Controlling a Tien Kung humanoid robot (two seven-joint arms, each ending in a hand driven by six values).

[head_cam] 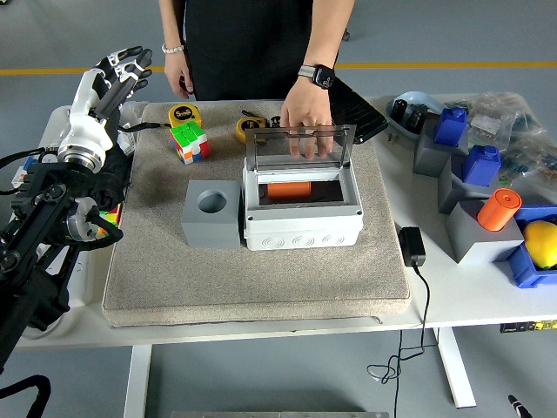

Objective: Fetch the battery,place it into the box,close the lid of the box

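Orange battery lying inside white box; clear lid upright.

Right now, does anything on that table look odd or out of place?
Yes. The box lid stands open with a person's hand behind it, not the robot's. The orange battery already lies inside, while the robot's left hand is raised far off to the left, holding nothing.

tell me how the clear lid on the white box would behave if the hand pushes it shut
The lid stands upright at the back edge of the white box, so it probably swings down on a hinge rather than sliding. It looks thin, clear plastic, likely light and a bit flexible. A person's hand rests on it now, so it may drop freely once released.
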